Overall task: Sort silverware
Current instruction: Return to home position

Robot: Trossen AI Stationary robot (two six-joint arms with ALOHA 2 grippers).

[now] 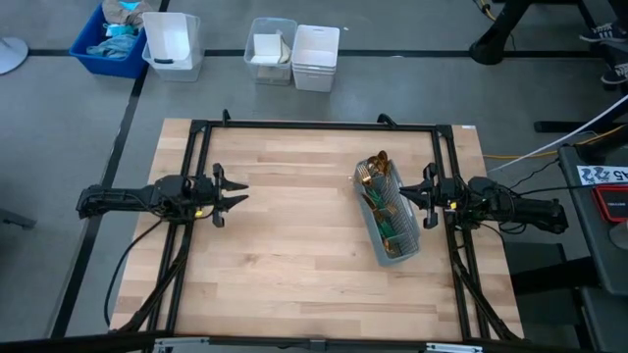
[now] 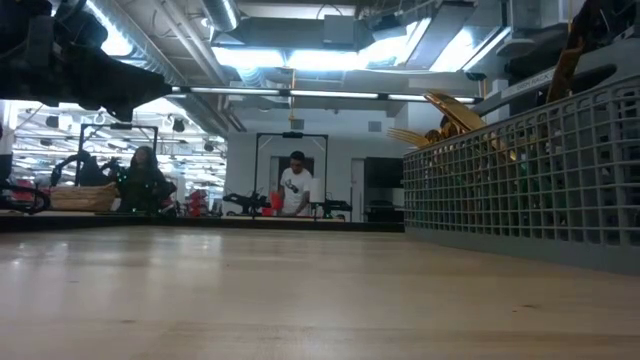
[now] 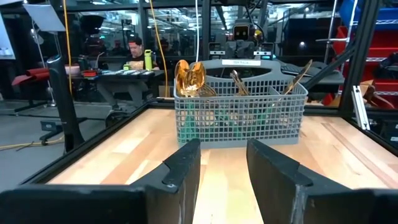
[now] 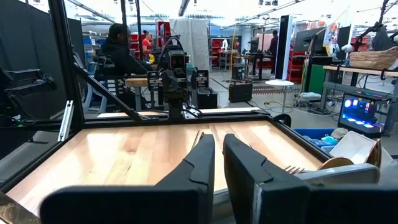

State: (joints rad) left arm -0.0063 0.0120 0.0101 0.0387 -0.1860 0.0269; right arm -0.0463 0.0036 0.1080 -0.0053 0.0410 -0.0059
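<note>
Both dark two-finger grippers sit empty: left gripper point(image 1: 232, 195) part open at the left table edge, right gripper point(image 1: 414, 199) shut just beside the grey mesh rectangular caddy point(image 1: 390, 229). Gold-headed, teal-handled silverware point(image 1: 377, 173) all stands in the caddy; none visible on the pale wooden table point(image 1: 294, 265). Sorting looks done, arms parking at home. Next: hold position, nothing to grasp.

Silverware point(image 1: 376, 176) stands in the caddy point(image 1: 395, 245) — seemingly just beside the right end effector point(image 1: 426, 196).
</note>
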